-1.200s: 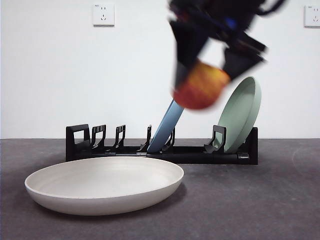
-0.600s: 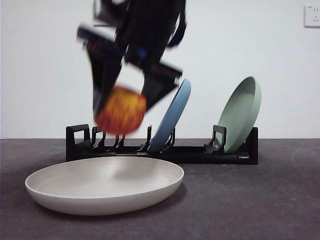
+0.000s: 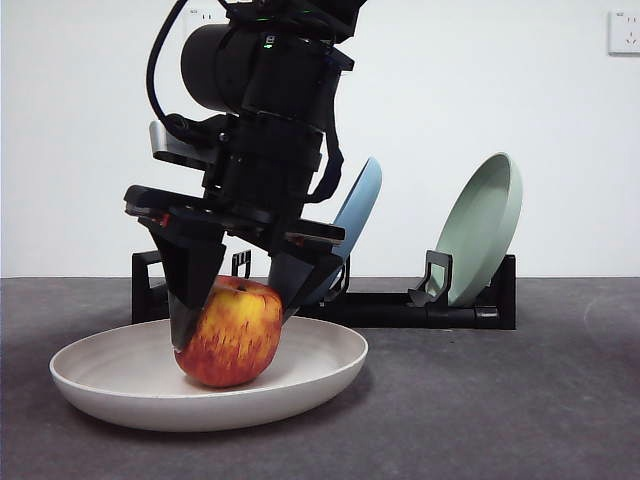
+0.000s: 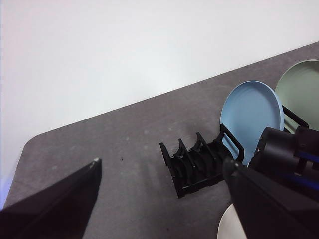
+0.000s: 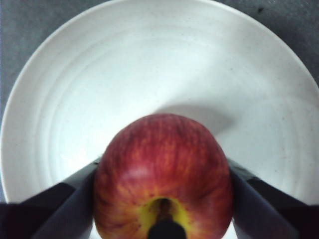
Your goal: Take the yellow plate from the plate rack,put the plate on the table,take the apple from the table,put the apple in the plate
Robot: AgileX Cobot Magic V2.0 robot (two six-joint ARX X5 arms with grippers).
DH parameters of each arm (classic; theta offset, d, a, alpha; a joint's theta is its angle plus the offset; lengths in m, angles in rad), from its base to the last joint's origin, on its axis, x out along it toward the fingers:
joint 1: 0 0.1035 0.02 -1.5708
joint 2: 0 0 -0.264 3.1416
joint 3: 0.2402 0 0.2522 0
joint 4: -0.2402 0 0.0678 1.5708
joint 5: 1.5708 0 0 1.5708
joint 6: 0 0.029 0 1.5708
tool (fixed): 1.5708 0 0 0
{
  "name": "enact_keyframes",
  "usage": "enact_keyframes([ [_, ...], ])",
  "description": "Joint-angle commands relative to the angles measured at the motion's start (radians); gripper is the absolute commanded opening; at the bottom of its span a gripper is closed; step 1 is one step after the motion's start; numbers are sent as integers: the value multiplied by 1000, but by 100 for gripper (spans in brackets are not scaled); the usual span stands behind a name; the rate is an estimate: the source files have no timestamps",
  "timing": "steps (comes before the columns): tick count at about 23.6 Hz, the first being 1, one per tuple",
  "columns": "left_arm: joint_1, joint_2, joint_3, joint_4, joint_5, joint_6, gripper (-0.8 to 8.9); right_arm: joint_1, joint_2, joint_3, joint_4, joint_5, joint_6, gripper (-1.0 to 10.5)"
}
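We see the apple (image 3: 232,333) clamped in our right hand (image 3: 236,312), resting inside the yellow plate (image 3: 110,385) on the bench (image 3: 500,400). Our left hand (image 4: 164,199) hangs apart, empty.

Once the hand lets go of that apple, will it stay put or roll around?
The apple is round and appears to lean, so it may rock or roll a little. The plate's raised rim should likely keep it in. It looks firm and keeps its shape in the right hand.
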Motion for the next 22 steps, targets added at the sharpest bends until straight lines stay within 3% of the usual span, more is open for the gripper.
enact_keyframes([
  [1,3,-3,-2,-1,-5,-6,409,8,24,-7,-9,5,-9,358],
  [4,3,-3,-2,-1,-5,-6,409,8,24,-7,-9,6,-9,574],
  [18,3,0,-2,16,-5,2,404,3,-113,10,-10,7,-11,566],
  [22,3,21,-2,79,-3,81,397,-8,-229,11,-9,10,-43,562],
])
